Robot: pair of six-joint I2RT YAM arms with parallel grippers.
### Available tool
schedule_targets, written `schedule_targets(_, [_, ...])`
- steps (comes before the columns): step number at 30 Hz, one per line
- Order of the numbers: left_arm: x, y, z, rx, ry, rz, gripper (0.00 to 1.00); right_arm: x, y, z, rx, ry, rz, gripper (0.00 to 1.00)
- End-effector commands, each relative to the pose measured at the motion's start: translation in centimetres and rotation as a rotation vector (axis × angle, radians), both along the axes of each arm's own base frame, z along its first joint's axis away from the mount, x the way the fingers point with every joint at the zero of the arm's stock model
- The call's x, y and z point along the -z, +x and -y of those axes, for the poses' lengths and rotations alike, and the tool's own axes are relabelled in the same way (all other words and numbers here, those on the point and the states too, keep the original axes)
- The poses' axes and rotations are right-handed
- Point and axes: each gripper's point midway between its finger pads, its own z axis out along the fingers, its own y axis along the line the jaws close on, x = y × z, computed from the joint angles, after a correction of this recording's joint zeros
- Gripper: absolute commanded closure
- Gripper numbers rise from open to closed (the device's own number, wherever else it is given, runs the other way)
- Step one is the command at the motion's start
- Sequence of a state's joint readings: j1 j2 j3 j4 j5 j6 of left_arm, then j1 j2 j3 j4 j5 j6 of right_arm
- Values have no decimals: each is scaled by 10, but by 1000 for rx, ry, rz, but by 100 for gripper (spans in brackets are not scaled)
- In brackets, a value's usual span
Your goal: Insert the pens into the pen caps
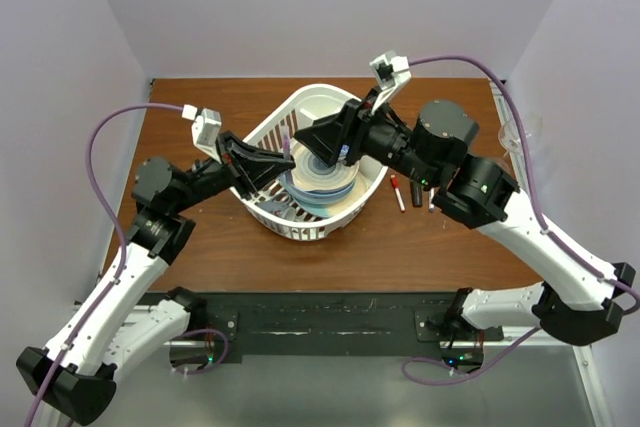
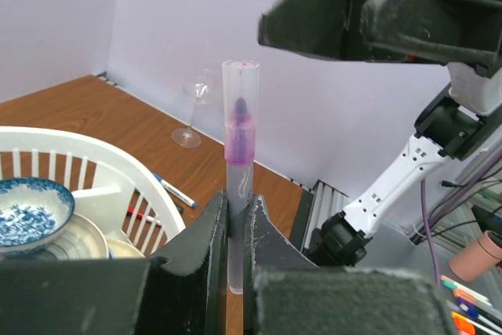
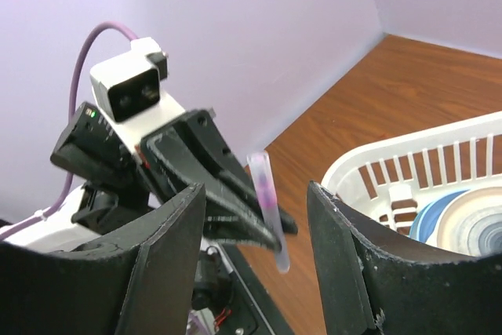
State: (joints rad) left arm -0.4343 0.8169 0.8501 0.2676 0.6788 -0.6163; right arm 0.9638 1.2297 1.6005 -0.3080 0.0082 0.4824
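Above the basket's [image 2: 133, 169] left side, the left gripper [image 2: 238, 205] is clamped on the upright pen [image 2: 239, 143] with its clear cap [image 2: 240, 88] on, while the right gripper [image 3: 255, 194] stands open close by, holding nothing; if the cap is only loosely seated, those open fingers could knock it off.

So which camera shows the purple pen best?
The left wrist camera. The purple pen stands upright, close and sharp, pinched in the left gripper. The right wrist camera shows it smaller and less sharp. The top camera shows only a thin purple sliver by the basket.
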Motion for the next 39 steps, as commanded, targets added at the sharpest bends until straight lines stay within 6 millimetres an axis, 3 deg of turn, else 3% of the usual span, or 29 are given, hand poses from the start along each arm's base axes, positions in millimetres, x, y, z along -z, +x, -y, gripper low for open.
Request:
schedule_targets(1, [-2,-15,2,66,-21,18,100,-6,10,-12,7,-1,46,43])
schedule_targets(7, [-5,-18,3,87,-37,13,100,22,15,-36,-39,-39,-16,50])
schedule_targets(9, [-6,-19,3,91,-41,18,100,37,16,-40,-49,-51,-47,58])
schedule_targets(10, [-6,-20,4,94,-43,12,100,39,15,-42,-55,-51,-51,66])
schedule_targets(11, [-7,-19,3,91,-44,13,100,47,15,-43,-57,-59,-62,93])
schedule_targets(12, [-7,-19,3,86,-43,12,100,48,16,-42,-54,-60,-65,100])
schedule_targets(13, [-5,-17,3,80,-39,11,100,50,17,-42,-48,-61,-68,100])
schedule_targets(15, [0,-13,3,65,-24,-14,86,48,20,-39,-28,-74,-52,100])
schedule_targets(16, [3,-11,3,57,-17,-22,71,51,21,-36,-14,-98,-49,100])
schedule_targets(17, [9,-7,3,48,-6,-41,63,43,27,-30,22,-103,-24,100])
schedule_targets(19, [15,-5,4,40,10,-54,44,50,45,-13,76,-182,-11,100])
schedule_targets(21, [23,0,3,23,31,-83,34,45,68,14,113,-189,-23,100])
schedule_targets(22, [25,1,3,20,39,-90,22,49,75,27,129,-199,-46,100])
schedule_targets(26, [34,10,-2,-42,114,-109,5,66,107,87,272,-327,-65,100])
schedule_targets(27, [35,14,-4,-69,136,-90,2,73,123,108,326,-354,-91,100])
schedule_targets(29, [41,29,-19,-205,151,-137,0,93,135,133,376,-432,-141,100])
schedule_targets(30, [43,35,-26,-270,133,-185,0,104,146,155,427,-458,-183,100])
schedule_targets(32, [49,50,-52,-453,109,-256,0,132,159,174,447,-490,-253,100])
schedule_targets(33, [49,51,-58,-489,117,-244,0,141,169,200,497,-482,-296,100])
schedule_targets(36, [50,53,-83,-614,184,-162,0,181,186,231,561,-515,-390,100])
schedule_targets(39, [54,53,-108,-734,242,-125,0,235,196,243,564,-583,-532,100])
